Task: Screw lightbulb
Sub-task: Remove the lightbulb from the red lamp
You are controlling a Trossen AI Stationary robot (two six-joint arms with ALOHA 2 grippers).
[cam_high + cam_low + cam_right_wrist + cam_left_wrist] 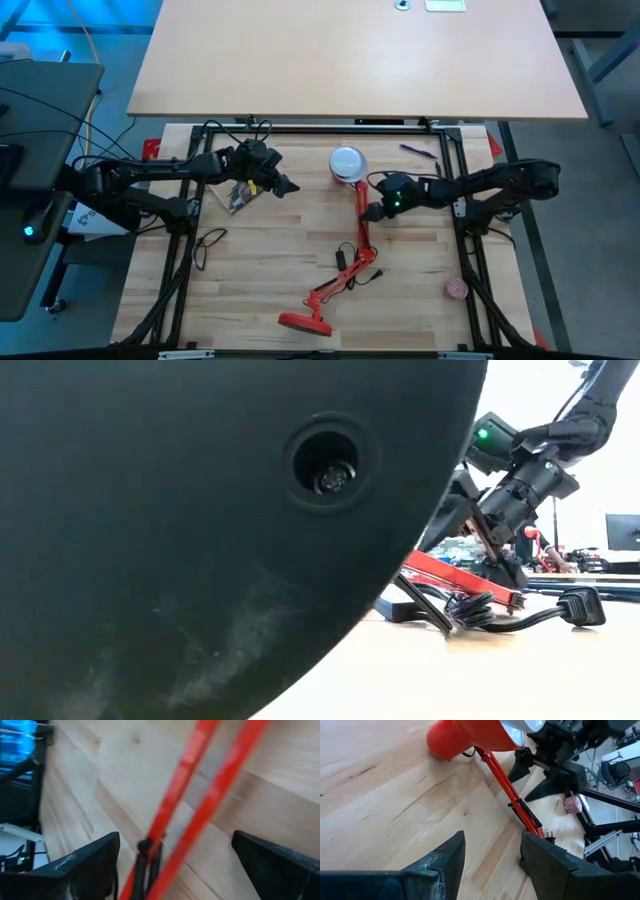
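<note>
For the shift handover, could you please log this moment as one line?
left hand: open, empty, beside lamp shade | right hand: open, straddling red lamp arm | lightbulb: not identifiable

Light tabletop [350, 70] beyond, grey floor [600, 160] (blue glow left).

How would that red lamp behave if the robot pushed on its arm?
The red lamp would probably swing or fold rather than slide whole: its thin arm bends at joints. The round base looks heaviest, so it may pivot there. The white shade end lies on the table and might roll.
</note>
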